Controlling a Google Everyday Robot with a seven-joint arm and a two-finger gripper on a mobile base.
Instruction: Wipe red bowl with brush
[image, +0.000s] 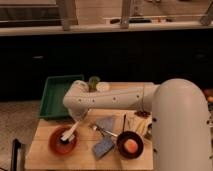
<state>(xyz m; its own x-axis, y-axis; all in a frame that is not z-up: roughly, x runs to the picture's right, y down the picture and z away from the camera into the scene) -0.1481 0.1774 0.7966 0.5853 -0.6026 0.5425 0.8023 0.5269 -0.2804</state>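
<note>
Camera view: jaws above red bowl (55, 145) seemingly clamp brush (70, 134); bristles inside bowl.
</note>
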